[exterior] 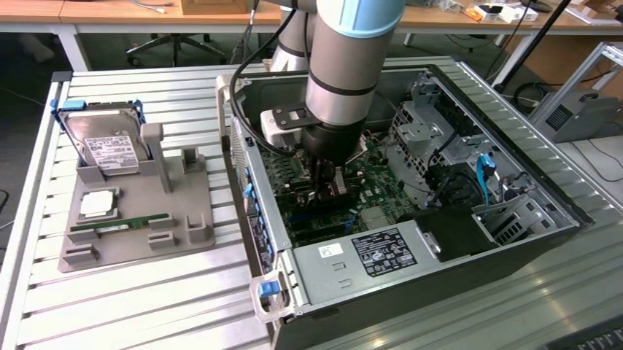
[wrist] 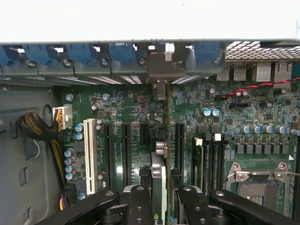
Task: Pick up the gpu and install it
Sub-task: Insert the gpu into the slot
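**Gpu held edge-on over the motherboard slots**

Exterior view: the arm reaches straight down into the open computer case, which lies on its side on a slatted metal worktop. The gripper sits low over the green motherboard, and a dark, thin card, the gpu, hangs directly beneath it, between the fingers. To the exterior view's left, well apart from the case, a grey plastic fixture carries a silvery hard drive with a white label and a narrow green memory stick; the arm is nowhere near them.

Wrist view: the gripper is part-way closed, its black matte fingers pressing on either side of the gpu, which is seen edge-on as a thin upright strip. Its long axis runs away from the camera toward the blue latches along the rear wall of the case, parallel to the black expansion slots and the single white slot. The card's far end, with a silvery metal bracket, lies close to the rear opening. The card lines up between two dark slots; whether its edge is already seated I cannot tell. The motherboard is glossy green, studded with small metal capacitors.
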`<state>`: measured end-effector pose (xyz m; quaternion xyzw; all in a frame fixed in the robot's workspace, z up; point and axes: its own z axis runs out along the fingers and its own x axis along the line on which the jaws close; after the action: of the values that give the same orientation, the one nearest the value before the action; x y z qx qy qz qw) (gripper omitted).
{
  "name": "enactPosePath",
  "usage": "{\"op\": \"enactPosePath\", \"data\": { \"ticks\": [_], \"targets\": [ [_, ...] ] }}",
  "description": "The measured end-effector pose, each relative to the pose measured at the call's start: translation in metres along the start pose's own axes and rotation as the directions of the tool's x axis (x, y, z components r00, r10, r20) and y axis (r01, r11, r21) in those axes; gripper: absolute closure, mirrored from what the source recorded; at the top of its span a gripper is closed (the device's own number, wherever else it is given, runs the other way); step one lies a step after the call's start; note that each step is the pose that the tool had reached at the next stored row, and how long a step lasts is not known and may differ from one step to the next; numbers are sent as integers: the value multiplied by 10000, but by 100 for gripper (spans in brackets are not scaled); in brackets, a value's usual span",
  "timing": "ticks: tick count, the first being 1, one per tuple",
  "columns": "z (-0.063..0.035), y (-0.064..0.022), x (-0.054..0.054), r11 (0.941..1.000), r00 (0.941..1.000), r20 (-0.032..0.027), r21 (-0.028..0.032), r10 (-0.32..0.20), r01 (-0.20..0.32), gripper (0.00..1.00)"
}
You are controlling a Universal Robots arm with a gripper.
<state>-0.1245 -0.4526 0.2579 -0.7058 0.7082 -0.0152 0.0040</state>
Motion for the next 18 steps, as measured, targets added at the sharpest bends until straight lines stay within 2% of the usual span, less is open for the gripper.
{"op": "enactPosePath", "data": {
  "ticks": [6, 9, 10, 11, 13, 15, 18],
  "targets": [
    [1, 0, 0, 10000, 10000, 3, 0, 0, 0, 72],
    [0, 0, 0, 10000, 10000, 1, 1, 0, 0, 60],
    [0, 0, 0, 10000, 10000, 0, 0, 0, 0, 60],
    [0, 0, 0, 10000, 10000, 0, 0, 0, 0, 54],
    [-4, 0, 0, 10000, 10000, -4, -2, 6, -6, 54],
    [-63, -2, 1, 10000, 10000, 3, -1, 8, -8, 54],
    [-234, -7, 1, 10000, 10000, 9, 0, 7, -7, 54]
  ]
}}
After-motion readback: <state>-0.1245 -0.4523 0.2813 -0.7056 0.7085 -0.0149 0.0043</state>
